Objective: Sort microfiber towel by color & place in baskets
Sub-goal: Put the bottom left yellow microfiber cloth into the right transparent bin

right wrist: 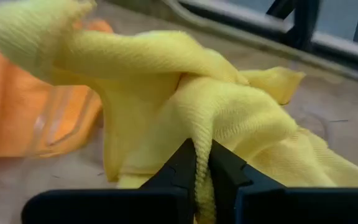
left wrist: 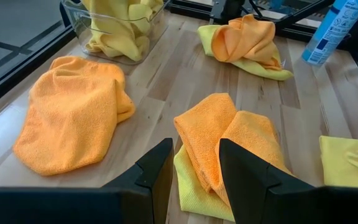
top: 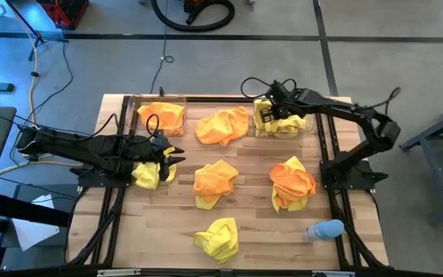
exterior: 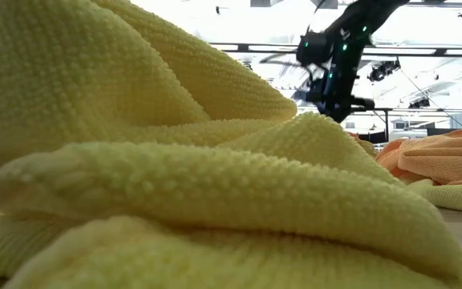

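Two baskets stand along the table's far edge, the left basket at eleven o'clock with a towel in it, the right basket at one o'clock with a towel in it. Between them lies a loose towel. At the centre sits a towel pile; another pile lies at three o'clock, one towel at nine, one at six. A bottle lies at four o'clock, near the right edge.

Overhead sees all; low view towel-blocked.
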Robot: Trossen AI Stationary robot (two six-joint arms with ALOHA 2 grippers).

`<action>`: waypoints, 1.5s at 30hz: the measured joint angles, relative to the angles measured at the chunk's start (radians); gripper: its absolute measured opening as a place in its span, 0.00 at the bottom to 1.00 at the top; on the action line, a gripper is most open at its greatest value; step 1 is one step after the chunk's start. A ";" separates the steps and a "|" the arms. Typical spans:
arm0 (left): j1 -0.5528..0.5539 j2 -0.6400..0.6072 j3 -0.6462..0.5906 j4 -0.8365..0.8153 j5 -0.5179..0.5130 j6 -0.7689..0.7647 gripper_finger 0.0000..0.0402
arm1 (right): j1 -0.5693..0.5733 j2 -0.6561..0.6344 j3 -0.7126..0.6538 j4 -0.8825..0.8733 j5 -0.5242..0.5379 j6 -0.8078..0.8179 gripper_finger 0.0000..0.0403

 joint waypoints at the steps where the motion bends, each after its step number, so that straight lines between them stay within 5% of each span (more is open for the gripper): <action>1: 0.000 0.000 0.000 0.000 0.000 -0.001 0.30 | 0.005 -0.019 0.000 -0.003 0.012 0.006 0.06; 15: 0.000 0.000 0.000 0.003 0.000 -0.002 0.30 | 0.051 -0.007 0.000 0.031 0.102 -0.029 0.09; 29: 0.000 0.000 0.000 0.008 0.000 -0.001 0.30 | 0.001 0.264 0.006 0.156 -0.028 -0.013 0.47; 35: 0.000 0.000 0.000 0.008 0.000 -0.001 0.30 | 0.000 0.194 0.012 0.100 -0.032 -0.028 0.57; 45: 0.000 0.000 0.000 0.009 0.000 -0.001 0.30 | 0.013 -0.006 0.027 0.050 0.042 0.001 0.58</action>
